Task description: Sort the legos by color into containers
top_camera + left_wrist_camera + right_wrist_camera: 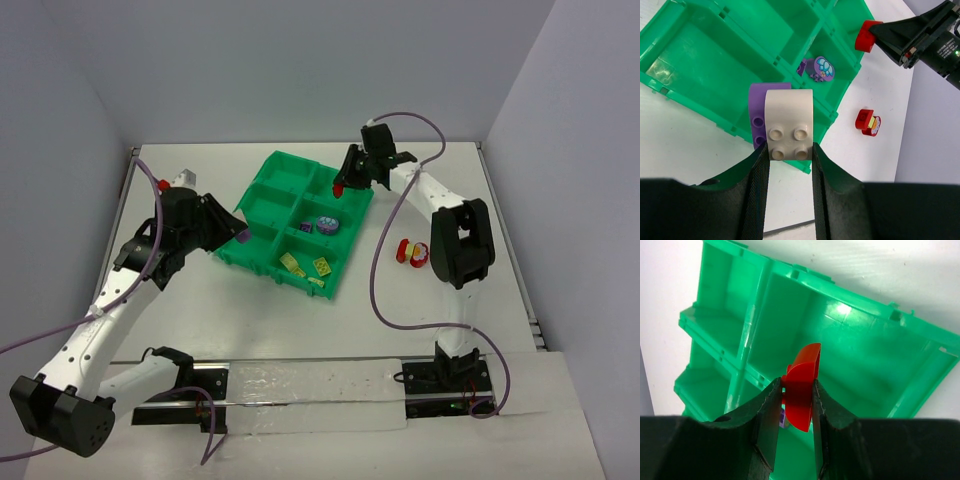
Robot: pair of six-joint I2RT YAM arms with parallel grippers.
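Note:
The green tray (262, 190) of square containers lies mid-table. My left gripper (238, 236) (789, 150) is shut on a white studded brick (789, 125) with a purple brick (757, 112) stuck to its side, at the tray's near-left wall. Over the tray's far-right container (860, 355), my right gripper (340, 186) (795, 385) is shut on a curved red lego (802, 385). Purple legos (326, 225) (819, 68) lie in a middle container. Yellow legos (320, 266) lie in a near one. A red-and-yellow lego (411, 252) (868, 122) rests on the table right of the tray.
White walls enclose the table on the left, back and right. The right arm's cable (378, 270) loops over the table beside the loose red-and-yellow piece. A metal rail (300, 385) with the arm bases runs along the near edge.

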